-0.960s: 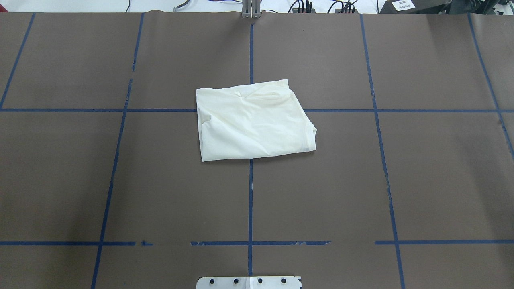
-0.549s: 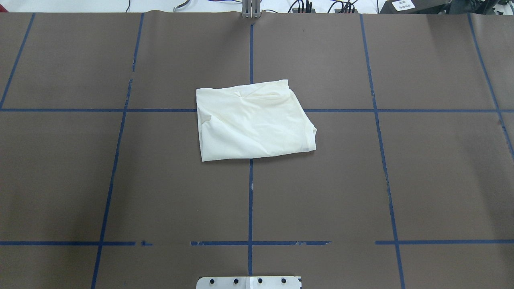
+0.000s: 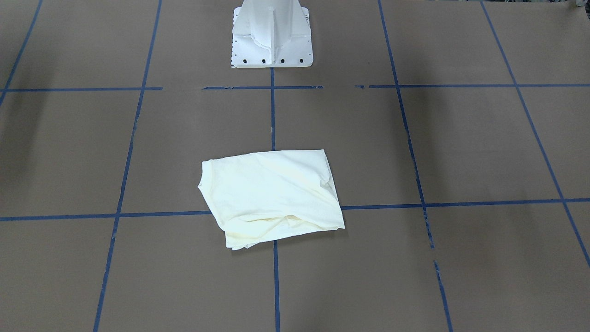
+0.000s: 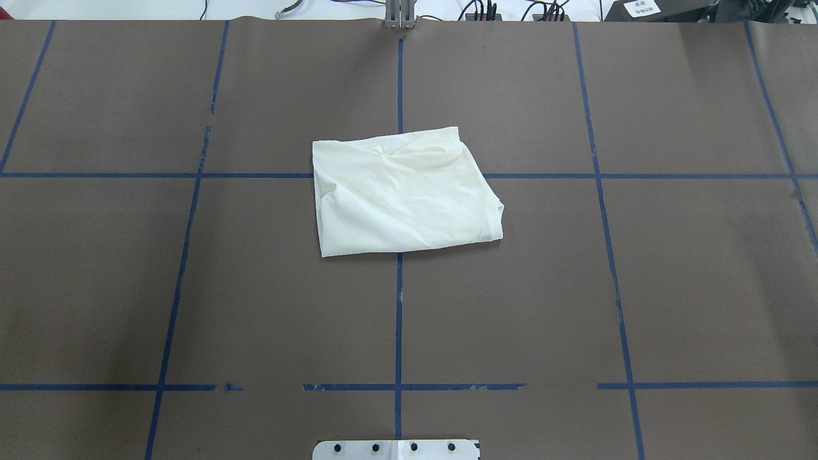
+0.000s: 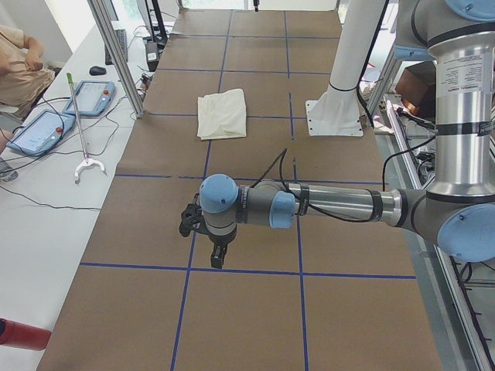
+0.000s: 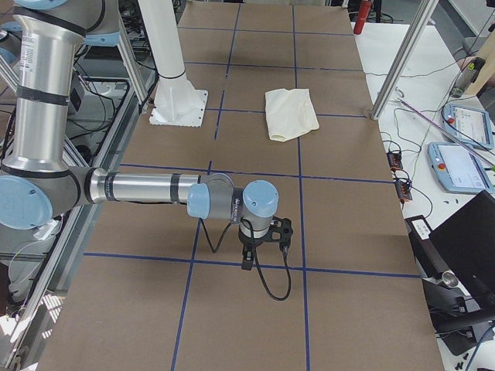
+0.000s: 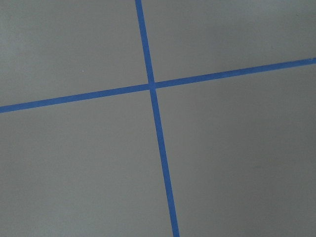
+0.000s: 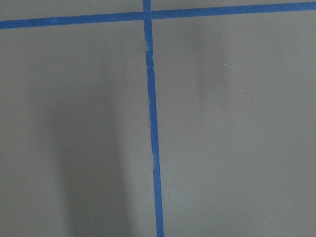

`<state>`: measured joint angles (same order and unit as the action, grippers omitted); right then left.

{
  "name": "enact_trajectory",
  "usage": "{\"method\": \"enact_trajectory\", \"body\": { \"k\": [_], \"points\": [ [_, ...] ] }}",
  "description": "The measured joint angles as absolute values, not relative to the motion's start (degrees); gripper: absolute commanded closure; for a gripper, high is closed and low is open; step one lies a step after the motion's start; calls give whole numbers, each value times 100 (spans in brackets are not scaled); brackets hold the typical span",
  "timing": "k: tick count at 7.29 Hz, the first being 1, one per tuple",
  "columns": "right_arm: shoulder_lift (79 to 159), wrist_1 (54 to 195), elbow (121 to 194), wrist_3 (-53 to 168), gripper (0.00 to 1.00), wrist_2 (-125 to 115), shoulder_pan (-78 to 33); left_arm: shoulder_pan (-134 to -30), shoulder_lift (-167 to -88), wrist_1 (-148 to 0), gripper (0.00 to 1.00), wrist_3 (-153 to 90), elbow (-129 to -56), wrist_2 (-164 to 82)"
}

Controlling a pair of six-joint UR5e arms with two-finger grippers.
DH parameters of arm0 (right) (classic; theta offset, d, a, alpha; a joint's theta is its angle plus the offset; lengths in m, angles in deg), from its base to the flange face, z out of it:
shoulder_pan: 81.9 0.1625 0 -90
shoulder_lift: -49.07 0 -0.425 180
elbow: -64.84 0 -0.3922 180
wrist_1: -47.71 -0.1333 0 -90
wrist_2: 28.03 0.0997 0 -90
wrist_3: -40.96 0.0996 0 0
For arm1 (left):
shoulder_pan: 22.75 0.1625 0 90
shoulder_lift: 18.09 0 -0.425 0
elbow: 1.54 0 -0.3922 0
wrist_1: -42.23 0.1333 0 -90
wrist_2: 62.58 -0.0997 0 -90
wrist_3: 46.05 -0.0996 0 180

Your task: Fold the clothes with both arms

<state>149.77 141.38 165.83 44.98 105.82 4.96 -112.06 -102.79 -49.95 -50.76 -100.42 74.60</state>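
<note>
Folded T-shirt (image 4: 406, 195) lies plain side up, midway between and well apart from left gripper (image 5: 217, 257) and right gripper (image 6: 249, 255). Its long axis runs between them, perhaps hem toward the right one. Print hidden; both grippers' jaws are apart.

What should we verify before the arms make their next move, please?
1. The shirt is folded into a compact block, plain side up: ok.
2. Fold edges flush: not ok; layers peek out along the edge away from the robot.
3. The left gripper is apart from the shirt: ok.
4. The right gripper is apart from the shirt: ok.
5. Grippers open or shut: both open.
6. Wrist views show the shirt: not ok; only tape on the table.
</note>
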Motion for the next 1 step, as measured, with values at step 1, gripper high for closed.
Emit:
{"method": "enact_trajectory", "body": {
  "k": [1],
  "points": [
    [14974, 14134, 16578, 4494, 0, 10588, 491, -11201, -10351, -4986, 0, -5069, -10031, 7466]
  ]
}}
